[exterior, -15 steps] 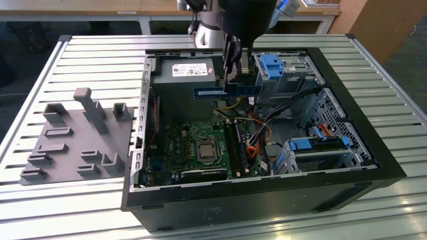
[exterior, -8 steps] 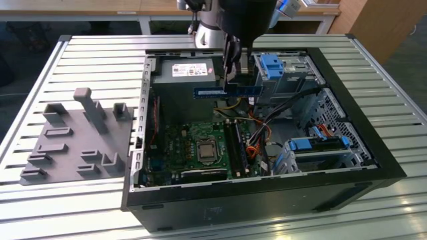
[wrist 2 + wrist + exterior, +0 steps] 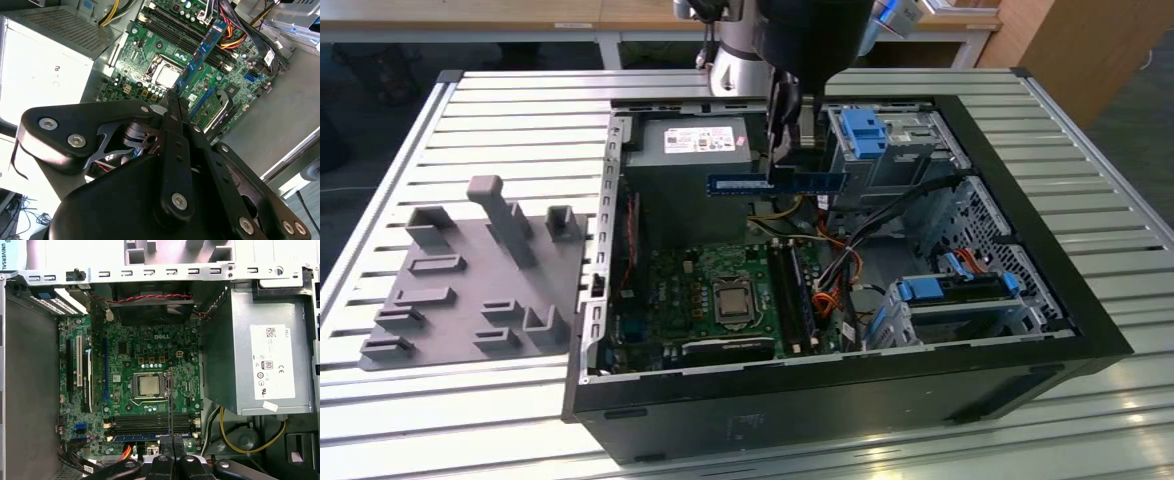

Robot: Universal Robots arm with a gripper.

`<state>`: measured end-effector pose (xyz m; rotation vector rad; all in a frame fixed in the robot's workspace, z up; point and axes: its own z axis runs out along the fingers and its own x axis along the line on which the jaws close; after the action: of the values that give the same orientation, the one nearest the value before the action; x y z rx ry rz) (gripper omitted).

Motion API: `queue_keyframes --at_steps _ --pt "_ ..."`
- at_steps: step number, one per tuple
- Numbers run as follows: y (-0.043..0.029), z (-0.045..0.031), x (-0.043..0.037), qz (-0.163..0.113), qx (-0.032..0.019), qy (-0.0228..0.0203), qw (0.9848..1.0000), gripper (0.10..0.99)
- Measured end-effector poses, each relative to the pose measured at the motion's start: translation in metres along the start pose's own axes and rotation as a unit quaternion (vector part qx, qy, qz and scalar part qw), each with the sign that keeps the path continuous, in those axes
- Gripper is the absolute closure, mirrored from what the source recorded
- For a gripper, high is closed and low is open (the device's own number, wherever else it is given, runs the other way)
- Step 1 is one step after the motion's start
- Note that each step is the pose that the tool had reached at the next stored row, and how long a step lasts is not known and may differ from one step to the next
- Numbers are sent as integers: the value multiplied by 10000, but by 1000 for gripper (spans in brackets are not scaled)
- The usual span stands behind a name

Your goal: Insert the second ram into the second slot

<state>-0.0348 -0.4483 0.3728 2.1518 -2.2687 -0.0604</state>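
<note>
My gripper [image 3: 786, 165] is shut on the second ram [image 3: 775, 184], a thin blue circuit-board stick. In the exterior view the ram hangs level and edge-down in the air over the open computer case, beside the power supply. It is apart from the black memory slots [image 3: 797, 295] on the motherboard below. In the second wrist view the fingers [image 3: 176, 107] pinch the ram [image 3: 202, 52] near its middle, which reaches out over the slots [image 3: 172, 22]. The first wrist view shows the ram edge-on as a thin line [image 3: 170, 405] crossing the slot row [image 3: 150, 422]. A blue strip [image 3: 150, 437] lies along one slot.
The case [image 3: 1014, 300] lies open on a slatted metal table [image 3: 507, 110]. Inside are a grey power supply [image 3: 687, 150], the processor [image 3: 727, 297], orange and black cables [image 3: 834, 270] and drive bays with blue clips [image 3: 867, 135]. A grey fixture plate [image 3: 467, 280] sits at the exterior view's left.
</note>
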Motion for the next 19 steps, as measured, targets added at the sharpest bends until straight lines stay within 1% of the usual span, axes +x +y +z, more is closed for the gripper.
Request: queue_keyframes --at_steps 19 --pt "0 0 0 247 4 -9 9997 965"
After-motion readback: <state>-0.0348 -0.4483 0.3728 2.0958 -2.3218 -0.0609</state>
